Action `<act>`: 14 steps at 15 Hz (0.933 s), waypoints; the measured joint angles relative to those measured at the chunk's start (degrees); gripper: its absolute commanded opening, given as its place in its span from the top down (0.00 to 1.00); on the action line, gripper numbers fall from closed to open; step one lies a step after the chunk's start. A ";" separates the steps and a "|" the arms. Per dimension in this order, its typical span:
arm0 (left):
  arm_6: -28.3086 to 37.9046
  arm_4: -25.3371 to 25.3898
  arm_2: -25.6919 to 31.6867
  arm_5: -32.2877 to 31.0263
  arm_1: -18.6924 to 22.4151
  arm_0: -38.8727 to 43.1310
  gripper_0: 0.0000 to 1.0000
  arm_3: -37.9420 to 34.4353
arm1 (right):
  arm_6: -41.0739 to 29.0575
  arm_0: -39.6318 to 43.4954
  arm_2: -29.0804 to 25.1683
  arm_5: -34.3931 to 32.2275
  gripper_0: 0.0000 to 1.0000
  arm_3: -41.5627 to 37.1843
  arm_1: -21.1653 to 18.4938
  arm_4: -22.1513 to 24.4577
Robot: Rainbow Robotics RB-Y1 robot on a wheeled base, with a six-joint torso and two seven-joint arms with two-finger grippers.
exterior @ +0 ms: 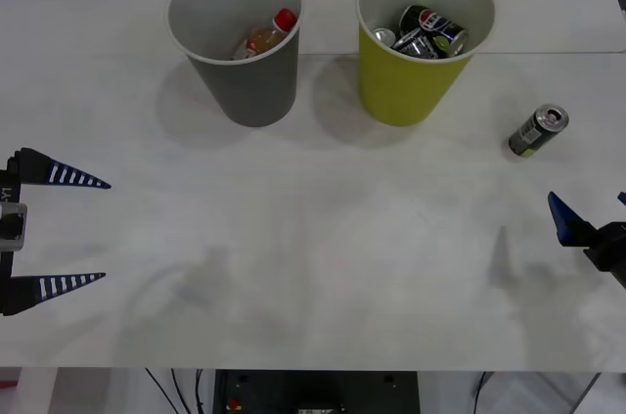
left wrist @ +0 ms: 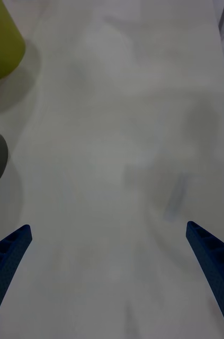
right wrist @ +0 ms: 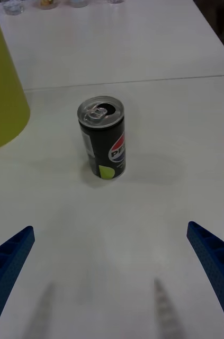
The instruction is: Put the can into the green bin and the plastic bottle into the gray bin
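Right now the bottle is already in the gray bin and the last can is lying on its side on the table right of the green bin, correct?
Not quite: the can stands upright, silver top up, as the right wrist view shows. The rest holds: the plastic bottle lies in the gray bin, and the can stands on the table right of the green bin, ahead of the open right gripper.

green bin (right wrist: 0, 85) cut off by the right wrist view's edge, plastic bottle (exterior: 266, 35) partly hidden inside gray bin (exterior: 245, 81)

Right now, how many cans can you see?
At least 3: one can stands on the table right of the green bin, and about two cans lie inside that bin. More may be hidden beneath.
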 measured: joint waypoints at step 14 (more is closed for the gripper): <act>0.00 0.00 0.00 0.00 0.00 0.00 0.00 0.00 | -2.48 -21.15 18.76 11.61 0.00 15.66 10.86 0.23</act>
